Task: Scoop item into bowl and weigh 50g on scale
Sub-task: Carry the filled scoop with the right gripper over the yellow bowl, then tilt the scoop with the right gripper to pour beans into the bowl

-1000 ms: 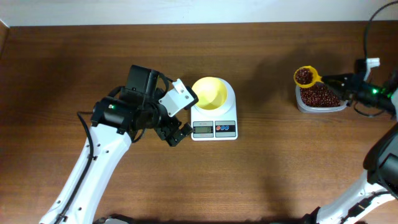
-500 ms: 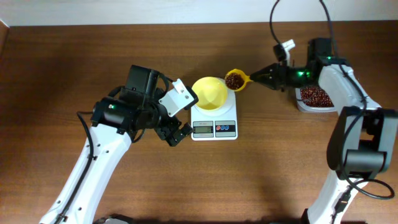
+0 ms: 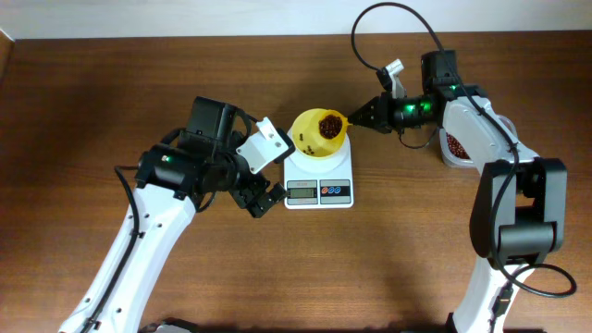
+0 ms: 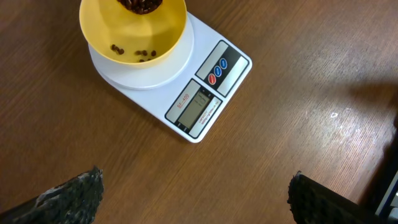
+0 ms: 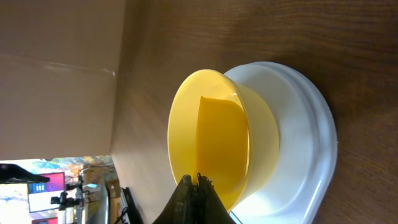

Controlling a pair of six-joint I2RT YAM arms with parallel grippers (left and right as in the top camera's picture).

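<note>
Overhead view, beans: a small heap of dark reddish-brown beans (image 3: 328, 124) sits in a yellow scoop (image 3: 341, 119) just ahead of the right end effector's tips, over the bowl.
Left wrist view, beans: a few loose beans lie on the bowl floor beneath the loaded scoop, ahead of the left end effector.
Handling: each bean looks light, hard and smooth. As a loose heap they will likely roll and spill at any tilt, and pinching them would not work. They are best carried in the scoop, held by its handle and tipped slowly so the weight creeps toward 50g.
Bowl: pale yellow bowl (image 3: 305, 141), centred on the scale's round platform. It is probably light enough to slide if the scoop nudges it.
Scale: white scale (image 3: 319, 176), flat on the surface, with a grey display and red and blue buttons. The reading is too small to make out.
Right end effector: right end effector (image 3: 359, 118), closed on the scoop's handle. The right wrist view shows the scoop's back within the bowl's rim; whether they touch, I cannot tell.
Left end effector: left end effector (image 3: 262, 199), fingers wide apart, holding and touching nothing, above the surface with the scale ahead of it.
Clear container: clear container (image 3: 450, 154), behind the right end effector, partly hidden by its arm, with beans inside.
Surface: brown wood surface (image 3: 416, 250).
</note>
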